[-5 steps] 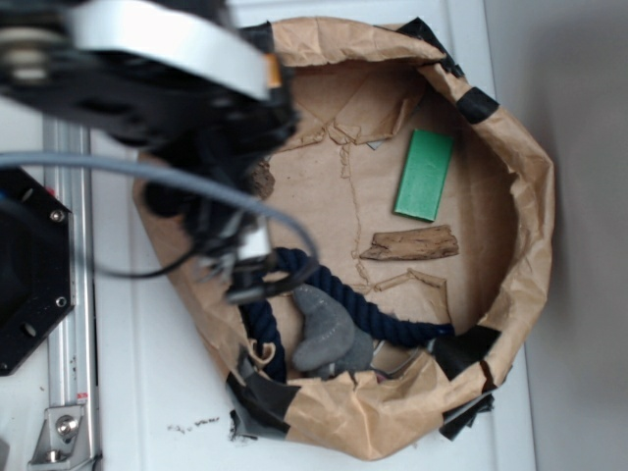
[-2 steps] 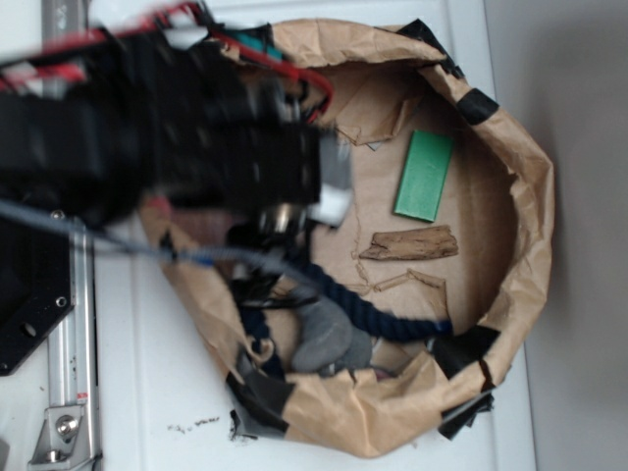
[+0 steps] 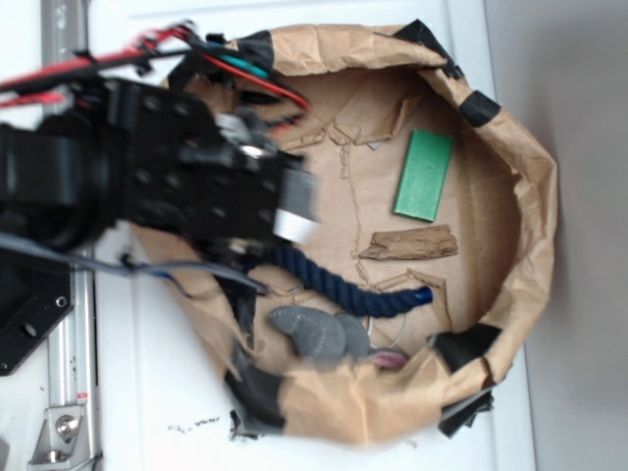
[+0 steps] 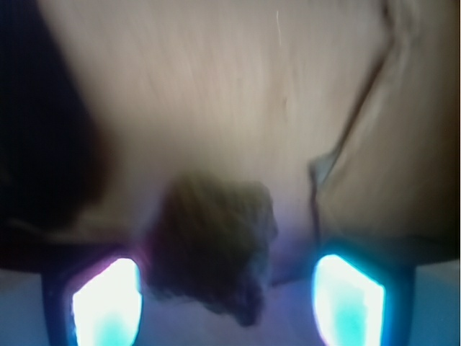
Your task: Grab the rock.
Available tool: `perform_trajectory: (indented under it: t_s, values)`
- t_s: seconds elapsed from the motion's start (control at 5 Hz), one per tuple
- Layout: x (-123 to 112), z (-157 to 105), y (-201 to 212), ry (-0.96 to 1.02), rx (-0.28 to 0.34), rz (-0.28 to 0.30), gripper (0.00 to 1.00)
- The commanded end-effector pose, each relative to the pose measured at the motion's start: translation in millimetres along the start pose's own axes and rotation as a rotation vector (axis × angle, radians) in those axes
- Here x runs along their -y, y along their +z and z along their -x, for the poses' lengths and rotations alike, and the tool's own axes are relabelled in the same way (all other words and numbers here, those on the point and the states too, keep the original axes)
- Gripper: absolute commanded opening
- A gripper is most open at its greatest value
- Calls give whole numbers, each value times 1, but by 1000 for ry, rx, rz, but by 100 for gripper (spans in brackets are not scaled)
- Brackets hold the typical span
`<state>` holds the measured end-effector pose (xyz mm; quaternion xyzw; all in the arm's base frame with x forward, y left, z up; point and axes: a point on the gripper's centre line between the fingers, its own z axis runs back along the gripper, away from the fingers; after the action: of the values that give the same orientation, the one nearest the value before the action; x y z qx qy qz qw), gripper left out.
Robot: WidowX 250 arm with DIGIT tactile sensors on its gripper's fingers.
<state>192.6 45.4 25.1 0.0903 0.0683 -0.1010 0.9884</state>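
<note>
The rock is a dark brown, lumpy, rough-edged chunk lying on brown paper, blurred in the wrist view. It sits between the 2 glowing fingertips of the gripper, which stand wide apart, neither clearly touching it. In the exterior view the arm hides the rock. Around it, the crumpled paper bag holds a twisted navy rope, flat green block, splintery bark strip and soft grey plush toy.
</note>
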Motion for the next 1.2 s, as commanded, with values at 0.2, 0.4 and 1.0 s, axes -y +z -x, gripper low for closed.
perform_trajectory:
  t_s: [0.2,0.4,1.0]
  values:
    - [-17,7,4,-22,46,25,100]
    - [-8,-1,-2,-49,45,52,100]
    - [11,-21,1,-36,68,74,31]
